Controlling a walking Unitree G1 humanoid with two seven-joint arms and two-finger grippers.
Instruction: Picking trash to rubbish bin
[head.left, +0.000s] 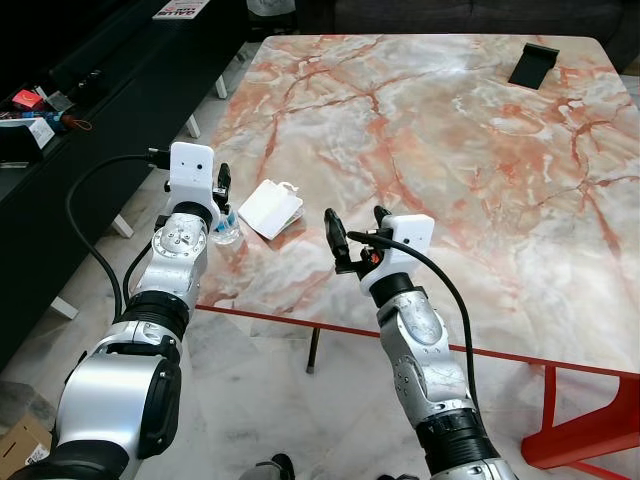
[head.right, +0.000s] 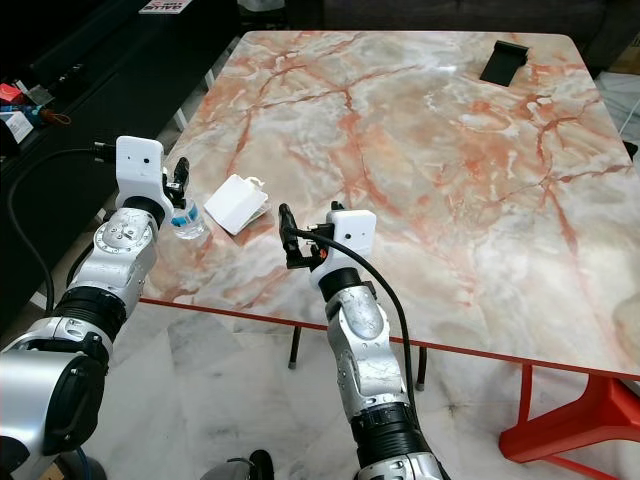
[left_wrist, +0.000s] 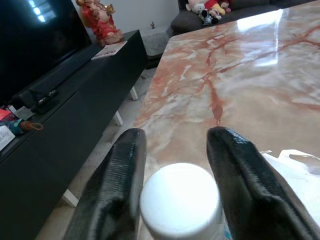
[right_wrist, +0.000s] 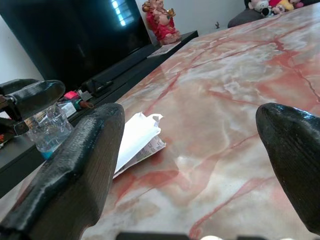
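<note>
Left arm fills the near corner; its left pincer (head.left: 222, 200) sits at the tabletop (head.left: 450, 150) near-left corner, fingers (left_wrist: 120, 175) either side of a small clear bottle (head.left: 226, 228) with a white cap (left_wrist: 181, 200) and blue label. Fingers look close on the bottle, but I can't tell whether they actually grip it: slim gap on one side in the wrist view, so call it bracketed, not confirmed clamped.

Bottle stands upright right at the tabletop edge, just left of the white paper bag (head.left: 271, 208). Bag lies flat, touching or nearly touching the bottle.

Right pincer (head.left: 355, 235) hovers just right of the bag, above the tabletop, fingers wide apart, holding nothing. Black stand (head.left: 533, 63) is far from the bottle, at the opposite corner; irrelevant here.

Risks, my read:
- Bottle is at the very edge. Any off-centre closure or sideways nudge pushes it off toward the floor by the black TV cabinet (head.left: 90, 110).
- Thin clear plastic, round: it may squirt out of the fingers or crush if squeezed high near the cap.
- Lifting could drag the bag if they touch.
- Right pincer going for the bag: flat paper on slick marble will probably slide instead of lifting, toward the bottle and left arm. Collision risk between arms.
- No bin visible, so carrying means walking; a weak grip drops it.
</note>
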